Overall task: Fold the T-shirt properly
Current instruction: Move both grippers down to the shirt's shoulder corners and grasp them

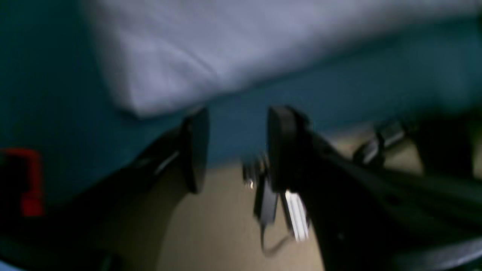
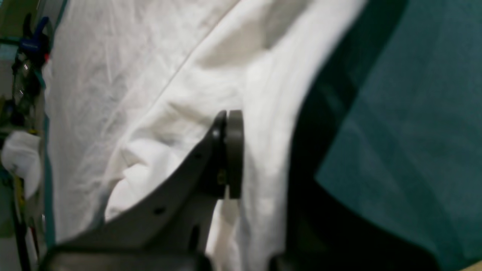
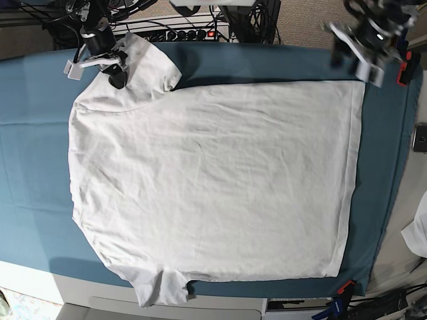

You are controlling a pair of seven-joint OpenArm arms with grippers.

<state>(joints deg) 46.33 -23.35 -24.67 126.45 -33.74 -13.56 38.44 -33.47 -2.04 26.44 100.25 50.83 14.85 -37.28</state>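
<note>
T-shirt [image 3: 213,180]: soft, light, limp — take hems or sleeves.
Right pincer [image 2: 227,150]: clamped on sleeve.
Left pincer [image 1: 237,150]: apart, empty.

Black, flat oval pads on the left gripper [image 1: 237,150], carried on dark curved fingers [image 1: 196,150] with a bright metal bracket and thin cable behind. Matt grey-black on the right gripper [image 2: 228,150], with a curved finger arm dotted by small round screw holes and a yellowish speck near the pad. Black housings with white brackets on both arms overhead.
</note>
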